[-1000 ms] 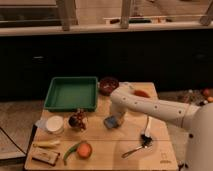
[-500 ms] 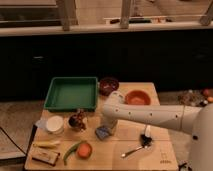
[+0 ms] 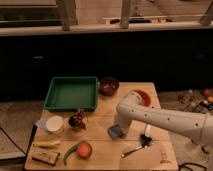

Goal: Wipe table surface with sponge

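Note:
The light tan wooden table surface (image 3: 100, 142) fills the lower middle of the camera view. The small blue-grey sponge (image 3: 115, 132) lies flat on it near the centre, towards the front. My white arm reaches in from the right. My gripper (image 3: 120, 126) points down at the arm's end, directly on top of the sponge and pressing it against the tabletop. The gripper hides the sponge's far edge.
On the table are a green tray (image 3: 72, 93) at back left, a dark red bowl (image 3: 108, 85), an orange bowl (image 3: 143, 97) behind my arm, a white lidded container (image 3: 54, 124), a dark clustered item (image 3: 78, 120), a brown block (image 3: 44, 157), an orange fruit (image 3: 84, 150) and a utensil (image 3: 136, 147).
The gripper and sponge slid left and toward the front edge, then back to the right. The sponge now lies farther right than half a second ago.

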Controlling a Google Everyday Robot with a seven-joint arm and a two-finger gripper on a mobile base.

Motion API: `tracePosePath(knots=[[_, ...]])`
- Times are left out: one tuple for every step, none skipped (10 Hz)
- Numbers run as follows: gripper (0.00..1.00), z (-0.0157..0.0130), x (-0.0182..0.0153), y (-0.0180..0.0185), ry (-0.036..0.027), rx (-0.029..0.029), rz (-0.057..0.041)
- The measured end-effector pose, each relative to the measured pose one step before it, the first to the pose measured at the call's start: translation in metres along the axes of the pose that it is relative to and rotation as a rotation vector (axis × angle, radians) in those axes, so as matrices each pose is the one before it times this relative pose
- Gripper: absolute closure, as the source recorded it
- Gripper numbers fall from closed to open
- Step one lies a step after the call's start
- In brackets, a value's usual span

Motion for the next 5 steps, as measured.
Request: tracePosePath(knots=[[1.0,-0.00428,0.02015,0.00522,0.00466,0.00717,0.01888],[1.0,-0.00232,0.00951,0.00134,0.00232,0.00288,0.00393],[1.0,-0.00269,0.00761,-0.00138,0.00128,0.00553,-0.0017],[1.0,-0.00224,0.00331,-0.00313,0.00024,0.00252,-0.0105],[1.0,-0.00118,-0.00113,-0.0049,0.0004,-0.00065,-0.01557]])
